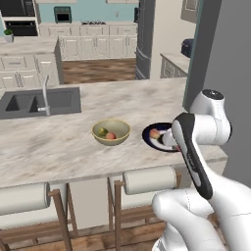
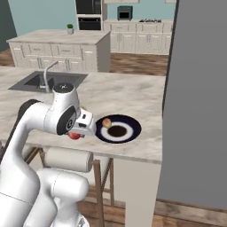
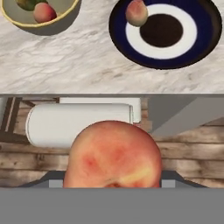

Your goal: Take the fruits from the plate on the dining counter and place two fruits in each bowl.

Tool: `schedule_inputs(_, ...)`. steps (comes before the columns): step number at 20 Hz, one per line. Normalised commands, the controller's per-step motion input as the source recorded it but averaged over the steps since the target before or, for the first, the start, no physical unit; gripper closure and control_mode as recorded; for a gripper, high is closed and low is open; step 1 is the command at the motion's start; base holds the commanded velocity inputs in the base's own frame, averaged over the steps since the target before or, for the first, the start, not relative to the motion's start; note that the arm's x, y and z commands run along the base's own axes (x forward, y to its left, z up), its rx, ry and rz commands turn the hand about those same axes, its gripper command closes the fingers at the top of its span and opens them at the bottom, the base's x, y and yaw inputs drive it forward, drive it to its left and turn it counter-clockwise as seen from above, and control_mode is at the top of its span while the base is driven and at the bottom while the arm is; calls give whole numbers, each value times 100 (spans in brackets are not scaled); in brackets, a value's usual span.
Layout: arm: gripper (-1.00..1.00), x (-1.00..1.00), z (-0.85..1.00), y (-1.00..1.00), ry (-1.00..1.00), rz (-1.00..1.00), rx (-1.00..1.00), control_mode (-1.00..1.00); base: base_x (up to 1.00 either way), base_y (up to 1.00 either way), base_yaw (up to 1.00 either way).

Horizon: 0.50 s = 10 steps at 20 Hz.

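My gripper [image 2: 75, 135] is shut on a round reddish-orange fruit [image 3: 113, 153], which looms large at the bottom of the hand view. It hangs just off the front edge of the dining counter [image 3: 65, 61], above a stool. On the counter the navy plate [image 3: 131, 48] carries one reddish fruit [image 3: 136, 13]; the same plate [image 2: 133, 131] and fruit [image 2: 106, 123] sit to the right of the hand in the right base view. Left of the plate [image 1: 148, 133], the tan-yellow bowl [image 1: 117, 139] holds a green fruit [image 1: 102, 131] and a reddish fruit [image 1: 111, 136].
Two white-cushioned stools [image 1: 149, 179] stand under the counter's front edge. A sink with a faucet [image 1: 45, 95] is set in the counter at the left. A grey wall [image 2: 195, 102] bounds the counter on the right. A white kitchen island [image 2: 62, 48] stands behind.
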Motion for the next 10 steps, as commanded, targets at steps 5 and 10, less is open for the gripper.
schedule_inputs(5, 100, 0, 0, 0, 0, 0, 0, 100, -29, 100, 0)
schedule_inputs(10, 100, 0, 0, 0, 0, 0, 0, 100, -7, 100, 0)
